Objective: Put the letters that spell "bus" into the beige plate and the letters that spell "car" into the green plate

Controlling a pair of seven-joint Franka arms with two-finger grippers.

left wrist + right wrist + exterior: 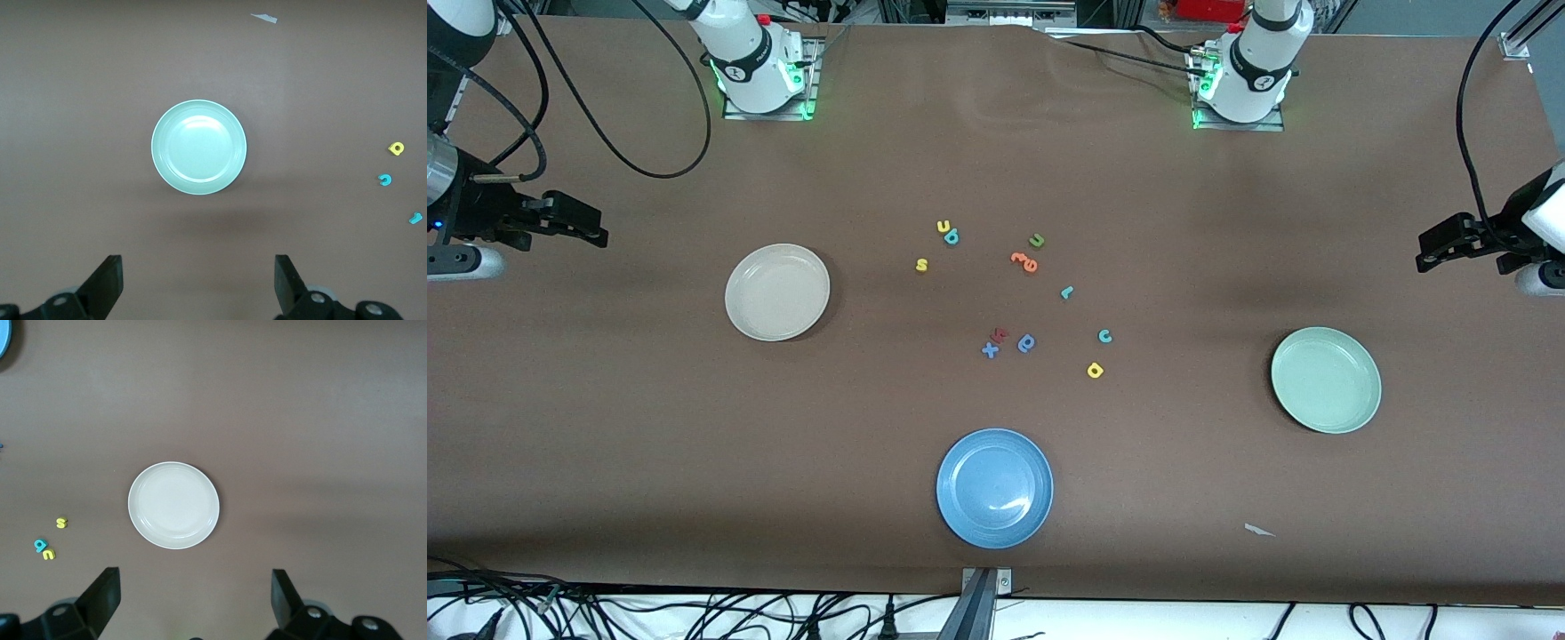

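Nothing is sorted yet. The right gripper [596,227] is waiting high over the right arm's end of the table, fingers wide apart, holding nothing. The round beige plate [776,292] is sitting empty. Beside it, toward the middle, the yellow foam "s" [922,264], yellow "u" [943,227] and teal "b" [952,236] are lying on the brown table [649,427]. The thin teal "r" [1066,292], teal "c" [1104,336] and yellow "a" [1095,371] are lying closer to the empty pale green plate [1326,380]. The left gripper [1432,249] is hanging over the left arm's end, fingers apart, empty. All six letters are waiting to be moved.
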